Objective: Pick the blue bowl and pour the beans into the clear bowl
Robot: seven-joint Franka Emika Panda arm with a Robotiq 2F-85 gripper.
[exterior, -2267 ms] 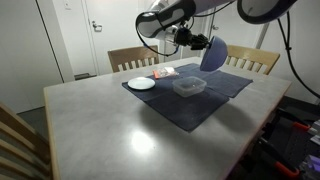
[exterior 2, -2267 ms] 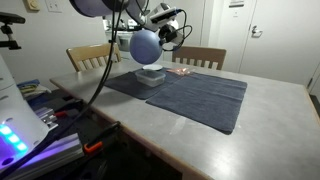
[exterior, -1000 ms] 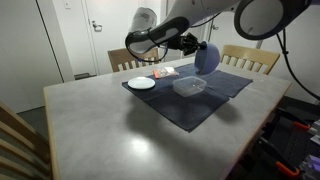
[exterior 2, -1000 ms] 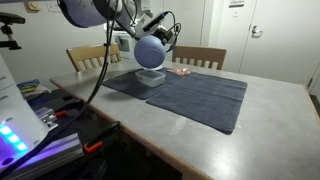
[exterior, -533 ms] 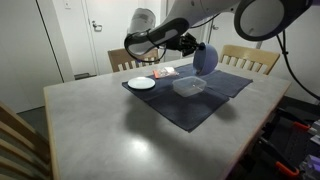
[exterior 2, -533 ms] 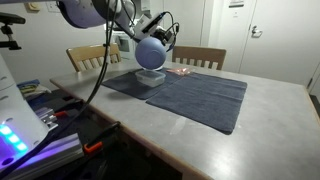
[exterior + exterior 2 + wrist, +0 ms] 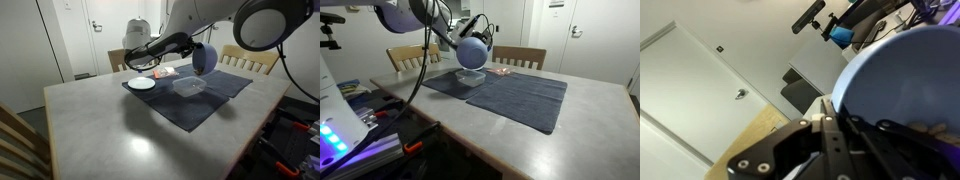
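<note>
Grey tabletop (image 7: 100,120) nearest, bare and a little shiny in both exterior views. Further on, dark cloth (image 7: 215,100) spread over the far part, with white plate (image 7: 141,83) at one corner and clear bowl (image 7: 188,87) near it, toward the middle of the cloth. Above the clear bowl and apart from it, blue bowl (image 7: 204,57), held in the air. Clamped at the rim by gripper (image 7: 830,115), jaws pressed together on the thin wall, as seen in the wrist view. Looks light and stiff, with smooth sides, so probably slippery. Best taken at the rim, judging by the shape, but likely to swing in such a pinch if turned fast. Tipped steeply on its side: rounded underside of the blue bowl (image 7: 471,51) toward the camera in an exterior view, mouth turned away and not upward. Round, so without a true long axis, and with the line through the mouth near to level. Beans visible inside the blue bowl; not poured yet. Behind the table, wooden chairs (image 7: 250,60), then white door (image 7: 100,35) and plain wall.
</note>
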